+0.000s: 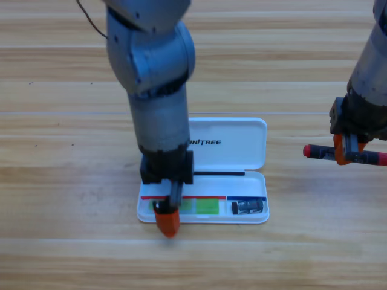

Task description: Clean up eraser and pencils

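The white case (261,181) lies open at the table's middle, lid towards the back. The eraser (248,207) rests in the tray's right compartment. The pale pencil's green end (207,206) shows in the tray's left compartment; the rest of it is hidden under my left gripper (166,220), which points down at the tray's front left corner. At the right edge, my right gripper (342,151) is shut on the black pencil with red ends (317,151), held level above the table, to the right of the case.
The left arm's grey body (154,90) covers the case's left part. A black cable (91,21) runs along the table at the back left.
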